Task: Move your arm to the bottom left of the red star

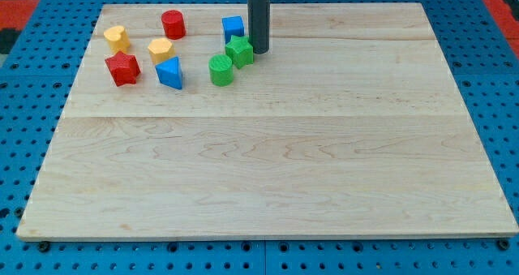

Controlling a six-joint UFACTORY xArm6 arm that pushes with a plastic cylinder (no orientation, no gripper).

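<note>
Eight small blocks are grouped in the upper left part of the wooden tabletop (268,161), and the red star (122,68) is the leftmost of them apart from the yellow block above it. The red star lies flat near the tabletop's left edge, well toward the view's top. Just above it, slightly to the view's left, sits a yellow heart-like block (117,37). To the star's right, near but apart, is a second yellow block (160,49) of roughly hexagonal form, and directly below that one stands a blue block (169,72) with a wedge-like outline; whether these two touch cannot be determined. A red cylinder (173,23) stands toward the view's top, above and right of the yellow hexagonal block. Further right is a green cylinder (220,69), with a second green block (239,52) of irregular shape just up and right of it, close enough that contact cannot be ruled out. A blue cube (233,27) sits immediately above that second green block. The arm carries no jawed end effector, so no open or closed state applies; it ends in a straight dark rod descending from the view's top. My tip (259,53) rests at the tabletop surface just beside the right side of the irregular green block, apparently touching or nearly so. My tip is therefore well apart from the red star, far to its right and slightly above it, with the blue wedge and both green blocks lying between.
</note>
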